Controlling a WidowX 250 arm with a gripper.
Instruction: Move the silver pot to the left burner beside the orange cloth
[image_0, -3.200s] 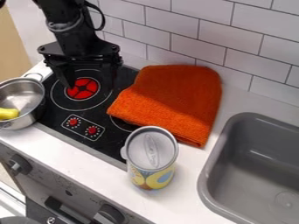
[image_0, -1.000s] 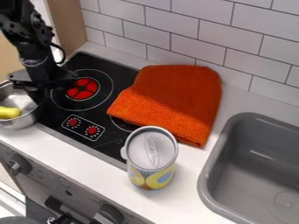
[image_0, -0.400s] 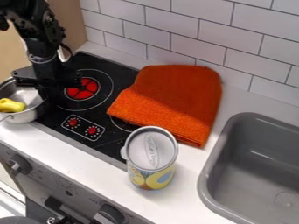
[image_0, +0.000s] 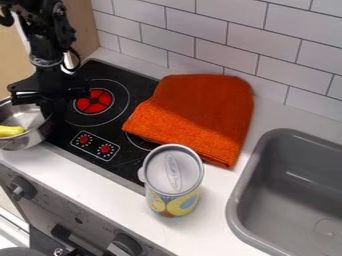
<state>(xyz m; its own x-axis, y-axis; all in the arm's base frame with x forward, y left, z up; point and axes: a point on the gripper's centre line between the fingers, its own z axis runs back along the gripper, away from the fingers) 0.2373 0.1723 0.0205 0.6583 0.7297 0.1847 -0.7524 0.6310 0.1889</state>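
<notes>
Gripper (image_0: 48, 111): at right rim of silver pot (image_0: 32, 137), left edge of frame; clenched on it. Since previous frame: pot and yellow item (image_0: 9, 131) displaced slightly downward.

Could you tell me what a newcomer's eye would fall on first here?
Probably the bright orange cloth, draped over the right part of the black stove top. Next might come the glowing-red burner to its left, then the silver pot at the left edge with something yellow inside.

cloth (image_0: 197, 115) over right burner (image_0: 138, 142), gap between can (image_0: 172, 180) and sink (image_0: 235, 200)
</notes>
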